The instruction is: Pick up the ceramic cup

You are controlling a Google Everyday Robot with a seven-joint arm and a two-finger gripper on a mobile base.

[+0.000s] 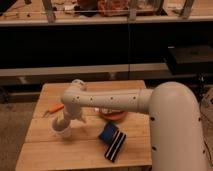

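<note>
Dark shelving [100, 45] runs across the background, with a metal-framed bench top above it. Below stands a wooden table [35, 150], which carries all items noted.

At the left of the table lies an orange-handled tool [54, 108], flat on the wood. Just right of it and nearer the front, my hand [64, 124] points downward directly over the ceramic cup [62, 132]. The cup is upright on the left half of the table, and my hand meets it at the rim. My hand is open.

My arm [110, 99] reaches leftward across the table centre. An orange dish [116, 116] sits partly hidden beneath it. A blue and black object [112, 141] lies tilted near the front edge.
</note>
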